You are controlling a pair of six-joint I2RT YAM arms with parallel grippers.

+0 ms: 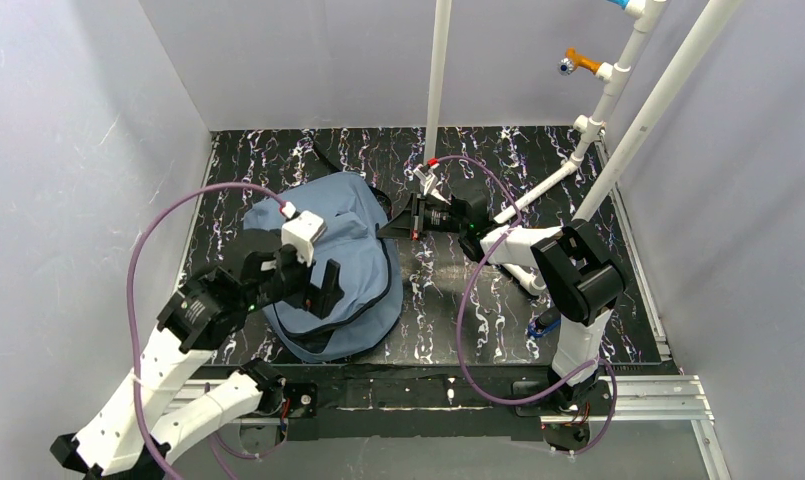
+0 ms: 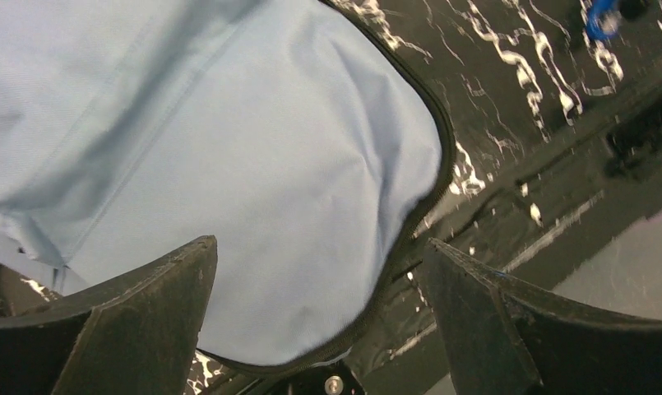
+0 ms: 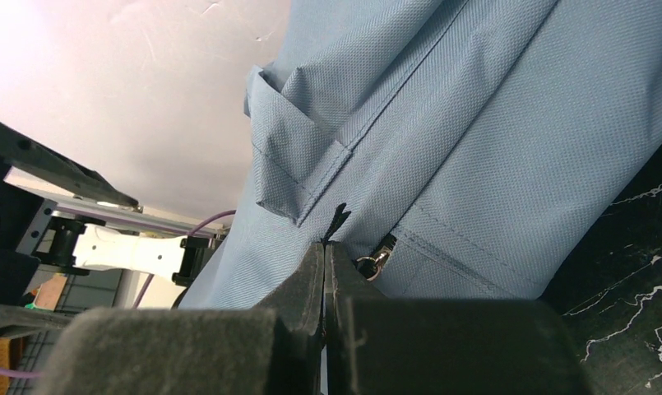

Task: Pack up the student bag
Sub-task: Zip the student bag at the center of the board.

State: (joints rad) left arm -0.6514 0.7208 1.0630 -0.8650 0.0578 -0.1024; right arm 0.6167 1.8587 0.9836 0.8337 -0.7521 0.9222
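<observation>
Left gripper (image 2: 319, 317) spread wide, holding nothing, over near edge of bag (image 1: 356, 240). Right gripper (image 3: 325, 247) clamped on zip tab (image 3: 340, 217) (slider (image 3: 378, 262) just beside). Bag lies left of tabletop (image 1: 478, 310) centre. Step: likely zip work; next needs steady pull along track

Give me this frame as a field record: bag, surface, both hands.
bag: student bag, slate-blue, lying on the table left of centre
surface: black marbled table
left: left hand open wide over the bag's black-trimmed edge, gripping nothing
right: right hand shut, tips against the bag's right side, next to a metal zipper slider
unclear: a black tab sticks up just past the right tips; cannot tell whether it is pinched
</observation>
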